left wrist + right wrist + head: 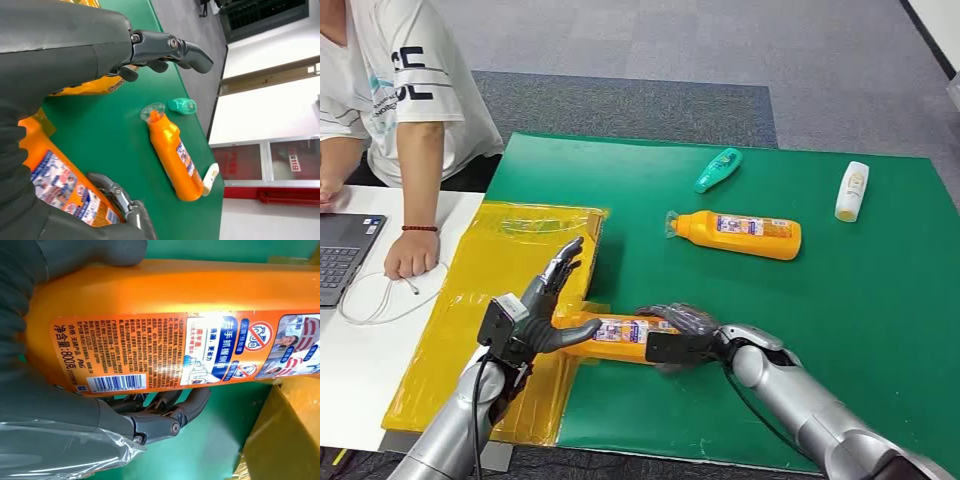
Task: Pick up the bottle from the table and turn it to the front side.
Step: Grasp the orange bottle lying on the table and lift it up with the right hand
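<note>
Green table [848, 330], right robot hand [681, 332] around bottle [622, 335]

Green table [893, 330] bears orange bottles [739, 235], perhaps tubes.

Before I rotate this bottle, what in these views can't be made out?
- Held orange bottle: base end covered by the right hand, head view.
- Its cap: cut off by the frame edge, right wrist view.
- Left hand: contact with the bottle's neck unclear, head view.
- Far white bottle: label too small.
</note>
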